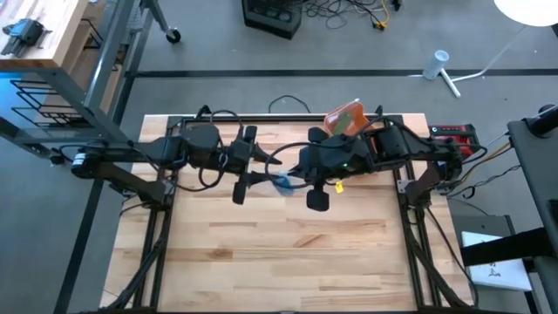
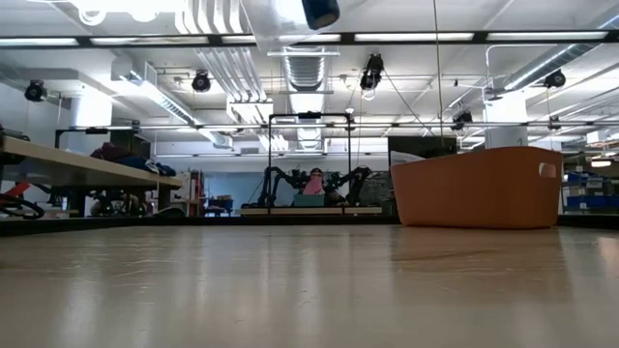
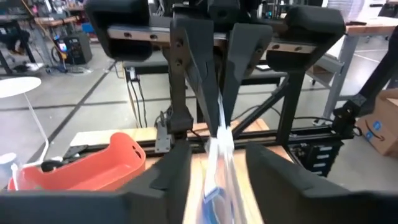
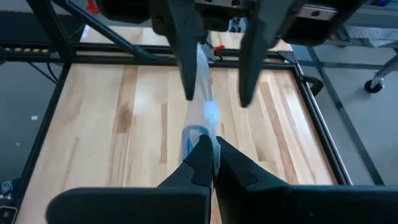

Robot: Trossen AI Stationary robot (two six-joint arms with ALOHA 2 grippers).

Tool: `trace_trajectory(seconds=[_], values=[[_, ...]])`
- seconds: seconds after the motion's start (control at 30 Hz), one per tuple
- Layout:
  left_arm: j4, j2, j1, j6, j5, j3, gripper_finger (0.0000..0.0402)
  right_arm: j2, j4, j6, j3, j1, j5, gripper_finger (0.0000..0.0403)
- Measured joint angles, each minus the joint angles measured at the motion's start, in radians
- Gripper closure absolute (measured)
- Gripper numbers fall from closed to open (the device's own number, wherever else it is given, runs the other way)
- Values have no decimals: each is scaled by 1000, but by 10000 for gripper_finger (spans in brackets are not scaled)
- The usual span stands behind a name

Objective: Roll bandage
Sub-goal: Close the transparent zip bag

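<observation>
Above mid-table, the thin blue-and-white bandage strip [image 4: 202, 115] hangs stretched between both arms. Right gripper [image 4: 211, 155] is pinched tight on its end as anchor. Left gripper [image 3: 214, 174] stands partly spread, strip running loose between, likely regripping. Orange plastic bin [image 1: 344, 118] waits behind.

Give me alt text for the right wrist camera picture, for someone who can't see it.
The right gripper is shut on a blue and white bandage held above a wooden table. The bandage stretches away to the left gripper opposite, whose fingers stand apart, with the strip running along one finger.
</observation>
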Motion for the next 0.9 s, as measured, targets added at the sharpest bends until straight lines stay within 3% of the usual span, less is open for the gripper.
trace_trajectory(seconds=[0.13, 0.27, 0.77, 0.9], values=[[41, 29, -1, 20, 0, 0, 222, 0, 3, 1, 0, 0, -15, 403], [77, 53, -1, 8, 0, 0, 222, 2, 6, 20, 0, 0, -19, 403], [103, 66, -2, -32, 17, -1, 383, 5, 6, 54, 0, -1, -14, 403], [94, 62, -2, -34, 20, -1, 387, 5, 7, 56, 0, -1, -16, 403]])
